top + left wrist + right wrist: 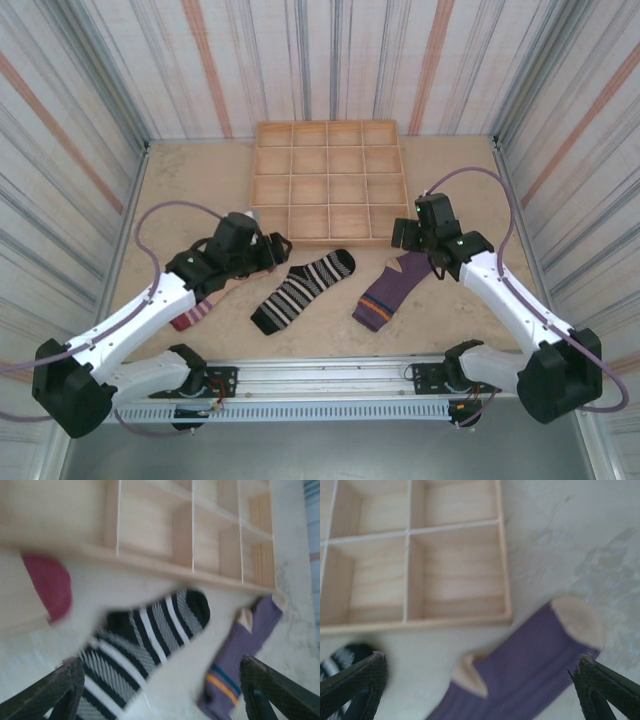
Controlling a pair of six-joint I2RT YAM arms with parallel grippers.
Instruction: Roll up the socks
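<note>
Striped sock [302,291] lies flat on the table [470,180], long axis diagonal with its toe toward the wooden tray [327,135] — just right of the left gripper [283,246], which is open and empty. The right gripper [480,690], open, hovers over the toe end of the purple sock [392,292].

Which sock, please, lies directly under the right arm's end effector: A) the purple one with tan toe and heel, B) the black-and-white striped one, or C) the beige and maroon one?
A: the right wrist view looks down between the spread fingers of the right end effector onto the purple sock, its tan toe and heel lying just off the corner of the wooden tray.
</note>
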